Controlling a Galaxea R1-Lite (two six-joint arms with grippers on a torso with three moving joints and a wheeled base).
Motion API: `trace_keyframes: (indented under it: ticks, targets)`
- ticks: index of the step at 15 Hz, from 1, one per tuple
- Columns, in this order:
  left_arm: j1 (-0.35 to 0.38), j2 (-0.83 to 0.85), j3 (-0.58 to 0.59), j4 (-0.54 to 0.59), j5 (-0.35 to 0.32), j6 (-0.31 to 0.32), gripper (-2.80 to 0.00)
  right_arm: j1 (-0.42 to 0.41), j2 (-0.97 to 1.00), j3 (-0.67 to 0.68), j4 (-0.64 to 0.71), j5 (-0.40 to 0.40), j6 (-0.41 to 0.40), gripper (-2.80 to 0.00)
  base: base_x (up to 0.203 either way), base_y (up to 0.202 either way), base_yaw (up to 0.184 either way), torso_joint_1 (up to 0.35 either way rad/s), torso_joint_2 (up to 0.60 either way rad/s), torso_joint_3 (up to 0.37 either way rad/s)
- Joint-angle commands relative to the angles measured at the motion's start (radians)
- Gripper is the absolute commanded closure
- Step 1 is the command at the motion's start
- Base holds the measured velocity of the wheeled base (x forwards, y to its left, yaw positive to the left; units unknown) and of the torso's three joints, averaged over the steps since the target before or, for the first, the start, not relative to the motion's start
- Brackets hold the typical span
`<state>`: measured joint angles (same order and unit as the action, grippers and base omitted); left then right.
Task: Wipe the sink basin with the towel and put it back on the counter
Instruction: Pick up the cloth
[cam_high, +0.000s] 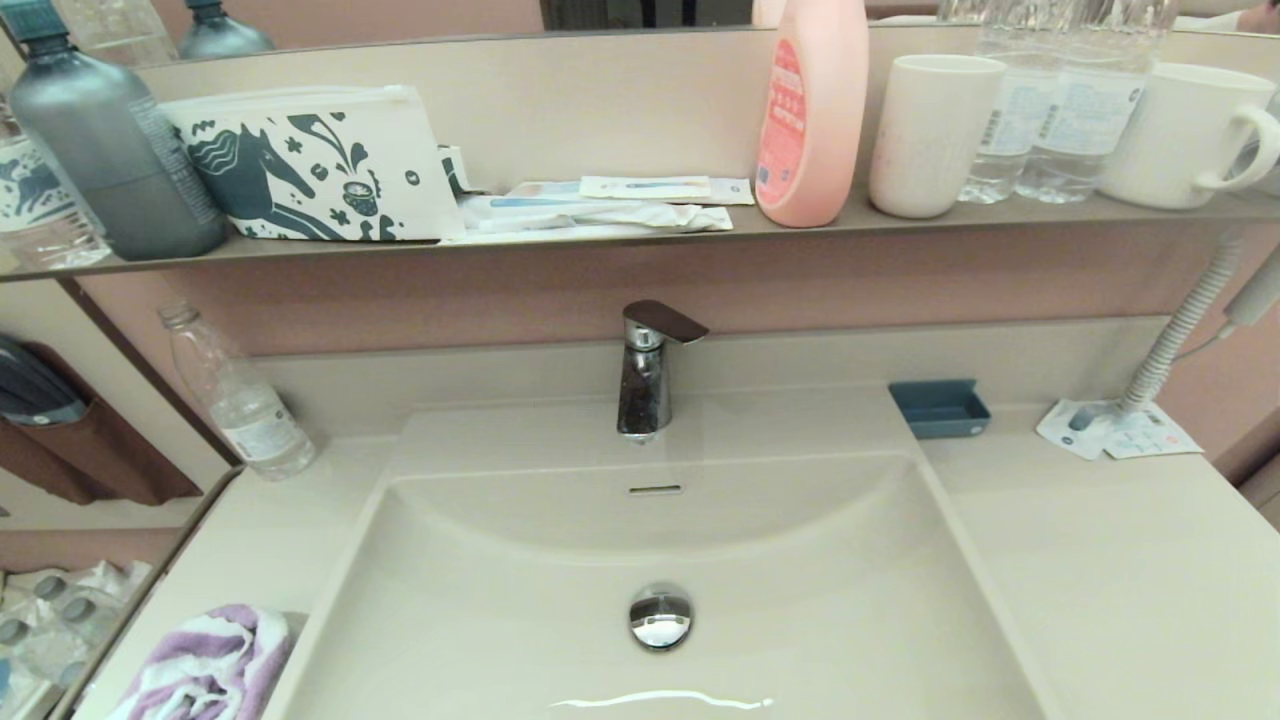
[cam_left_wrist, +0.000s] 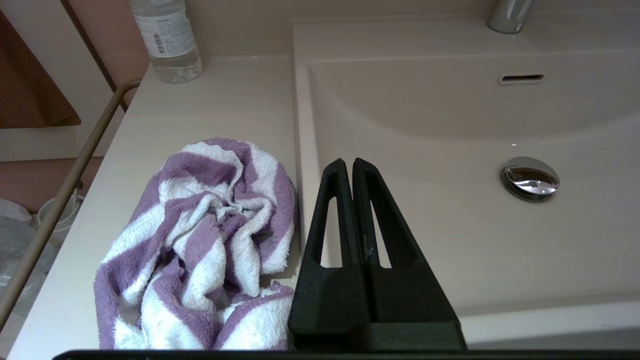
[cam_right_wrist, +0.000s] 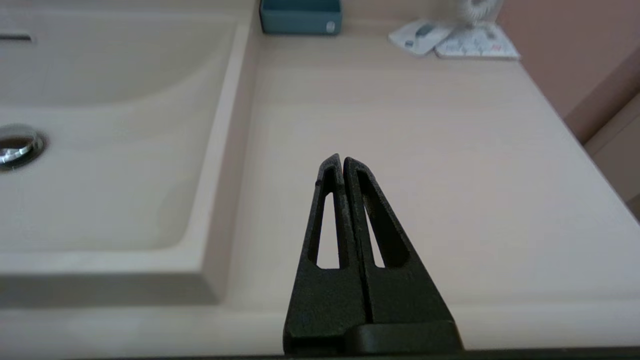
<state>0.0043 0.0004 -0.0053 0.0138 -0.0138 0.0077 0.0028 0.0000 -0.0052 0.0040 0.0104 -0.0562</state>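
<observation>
The purple-and-white striped towel (cam_high: 205, 665) (cam_left_wrist: 205, 240) lies crumpled on the counter (cam_high: 1120, 570) to the left of the sink basin (cam_high: 520, 600), close to its rim. The basin is bare, with its chrome drain plug (cam_high: 660, 615) near the middle and the overflow slot (cam_high: 655, 489) on the far wall. My left gripper (cam_left_wrist: 348, 162) is shut and empty; it hovers by the basin's left rim, just right of the towel. My right gripper (cam_right_wrist: 341, 159) is shut and empty above the counter right of the basin (cam_right_wrist: 100, 150). Neither gripper shows in the head view.
A chrome tap (cam_high: 645, 370) stands behind the basin. A clear water bottle (cam_high: 235, 395) is on the counter at back left, a blue dish (cam_high: 938, 408) and paper packets (cam_high: 1115, 430) at back right. The shelf above holds a horse-print pouch (cam_high: 310, 165), bottles and cups.
</observation>
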Motion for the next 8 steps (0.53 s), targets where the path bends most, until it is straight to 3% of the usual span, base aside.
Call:
trace_keyframes:
  ticks: [1,8]
  targets:
    - [0.0,0.0,-0.001,0.0,0.0,0.0,0.0,0.001,0.0,0.005,0.005,0.0,0.002,0.0,0.0,0.0,0.0,0.0,0.0,0.0]
    - [0.0,0.0,0.001,0.0,0.0,0.0,0.0,0.0,0.0,0.005,0.005,0.0,0.004,0.0,0.0,0.0,0.0,0.0,0.0,0.0]
